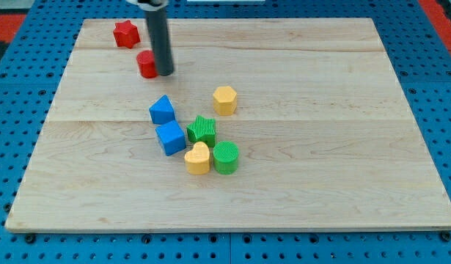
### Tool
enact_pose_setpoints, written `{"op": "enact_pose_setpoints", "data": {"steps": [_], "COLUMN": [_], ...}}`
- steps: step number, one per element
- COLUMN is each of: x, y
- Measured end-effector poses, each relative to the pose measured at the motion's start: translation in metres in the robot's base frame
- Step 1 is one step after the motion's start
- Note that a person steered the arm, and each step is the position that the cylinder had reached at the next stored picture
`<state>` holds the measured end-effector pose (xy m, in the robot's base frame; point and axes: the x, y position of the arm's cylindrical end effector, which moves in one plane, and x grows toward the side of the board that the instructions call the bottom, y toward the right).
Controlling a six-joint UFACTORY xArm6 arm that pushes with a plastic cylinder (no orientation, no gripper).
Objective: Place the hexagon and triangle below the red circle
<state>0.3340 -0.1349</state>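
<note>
Tip: my tip (165, 73) sits near the view's top left of the wooden board (342, 176), the dark rod rising straight up out of the view's top edge.
Fingers: none on this rig; the arm ends in the bare rod, so nothing opens, closes or clamps.
Red circle: the red round block (146, 64) lies just on the view's left of my tip, touching the rod or nearly so; I cannot tell which.
Red star: the red star block (126, 34) lies toward the view's top left of the red round block, apart from it, close to the board's top edge.
Hexagon: the yellow hexagon block (224, 100) stands alone, toward the view's bottom right of my tip and well apart from it.
Triangle: the blue pointed block (162, 110) lies toward the view's bottom from my tip, apart from it and to the view's left of the hexagon; its exact shape is hard to make out.
Cluster: the blue cube (170, 137) sits just below the pointed block; the green star block (202, 130) is just to its right; the yellow heart block (198, 158) and the green round block (226, 157) sit side by side at the view's bottom of the group.
</note>
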Motion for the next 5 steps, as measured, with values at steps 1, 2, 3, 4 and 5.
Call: {"op": "enact_pose_setpoints", "data": {"steps": [1,2,3,4,5], "x": [-0.002,-0.01,-0.014,-0.014,0.024], "y": [-0.016,-0.025,0.002,0.096,0.169]}}
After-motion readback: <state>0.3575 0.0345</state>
